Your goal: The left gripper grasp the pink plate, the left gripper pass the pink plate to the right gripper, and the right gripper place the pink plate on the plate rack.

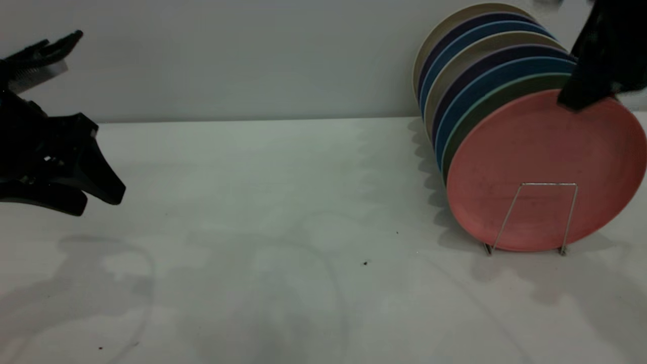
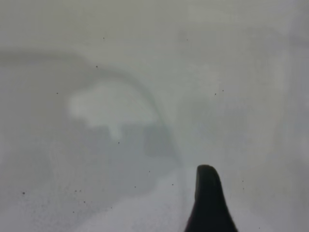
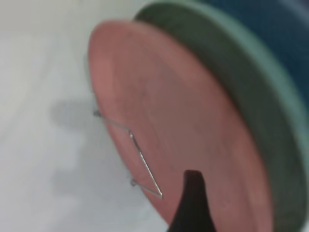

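- The pink plate (image 1: 543, 172) stands on its edge in the plate rack (image 1: 536, 215), at the front of the row. It leans on the green plate (image 1: 485, 108) just behind it.
- The right gripper (image 1: 589, 96) is at the top edge of the pink plate. I cannot tell if its fingers are pinching the rim or have let go.
- To do this step well, I think it should gently lift straight up, away from the rack, so the plate does not tip or roll.
- The left gripper (image 1: 98, 194) is far from the rack, over the table (image 1: 283, 242). Its fingers are spread and hold nothing.
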